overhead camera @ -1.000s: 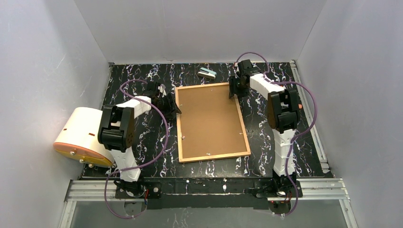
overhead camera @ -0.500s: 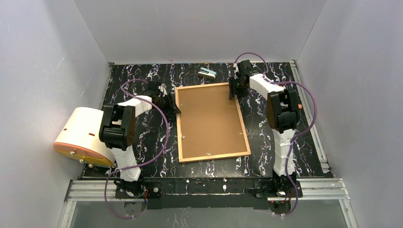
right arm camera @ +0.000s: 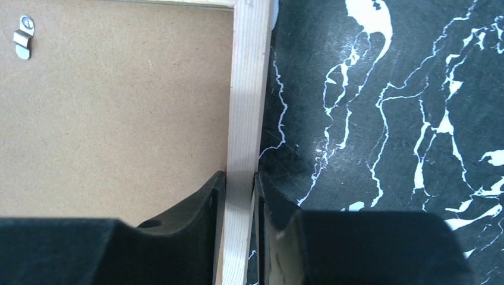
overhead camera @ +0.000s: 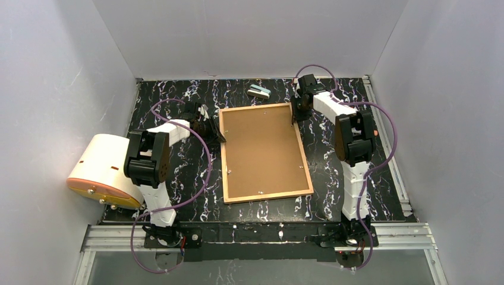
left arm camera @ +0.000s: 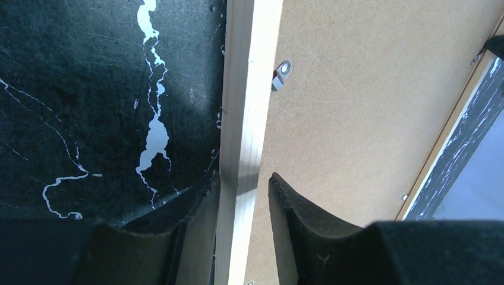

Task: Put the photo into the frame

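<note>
The frame (overhead camera: 223, 155) lies back-up on the black marbled table, its thin light-wood border around the plain brown backing board (overhead camera: 262, 151). The photo is hidden. My left gripper (overhead camera: 216, 132) is mostly shut and straddles the frame's left rail (left arm camera: 243, 107). Its outer finger touches the rail, and its inner finger (left arm camera: 291, 214) stands a little off it over the board. My right gripper (overhead camera: 295, 110) is shut on the frame's right rail (right arm camera: 248, 89) near the far corner, one finger (right arm camera: 202, 205) on each side.
A small teal-and-white object (overhead camera: 259, 91) lies behind the frame. A white and orange rounded device (overhead camera: 101, 169) sits at the left table edge. Metal retaining clips show on the board (left arm camera: 280, 74) (right arm camera: 24, 37). Grey walls enclose the table.
My right gripper has shifted slightly right and closed onto the frame's right rail. The left arm and the frame have hardly moved.
</note>
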